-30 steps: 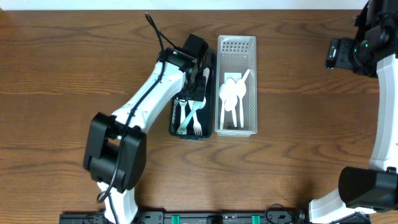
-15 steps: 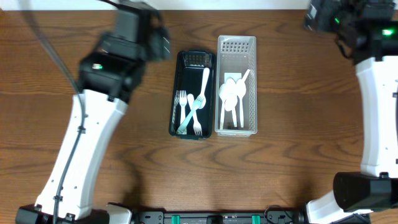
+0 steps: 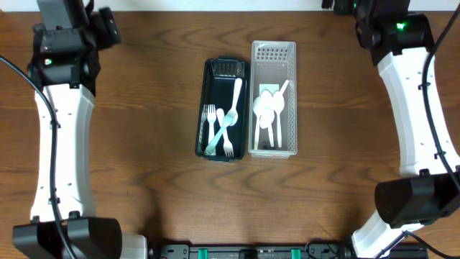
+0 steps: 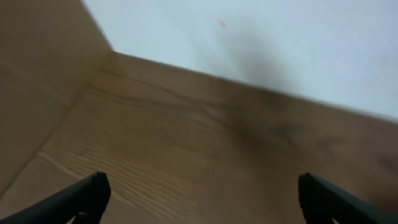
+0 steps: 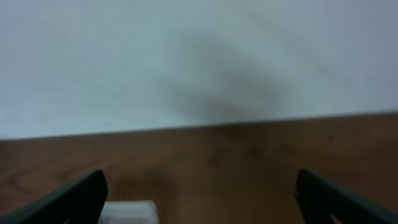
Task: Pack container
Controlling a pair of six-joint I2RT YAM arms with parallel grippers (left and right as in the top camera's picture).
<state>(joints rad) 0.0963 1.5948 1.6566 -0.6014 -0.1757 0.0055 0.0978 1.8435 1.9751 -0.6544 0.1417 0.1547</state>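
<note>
A black tray [image 3: 202, 93] in the middle of the table holds several white and pale blue forks [image 3: 224, 124]. Right beside it, a clear slotted basket [image 3: 273, 53] holds white spoons [image 3: 268, 108]. My left gripper [image 4: 200, 190] is open and empty over bare wood near the wall; in the overhead view it is at the back left corner [image 3: 103, 27], far from the tray. My right gripper [image 5: 199, 190] is open and empty at the back edge, in the overhead view at the top right [image 3: 339, 6]. A white corner of the basket [image 5: 127, 211] shows low in the right wrist view.
The wooden table [image 3: 144, 173] meets a white wall [image 5: 199, 56] along its back edge. A dark rail [image 3: 251, 252] runs along the front edge. Both white arms stand at the left and right sides.
My left arm has lifted away from the black tray and swung to the back left corner. My right arm has moved left along the back edge. The cutlery has not moved.
</note>
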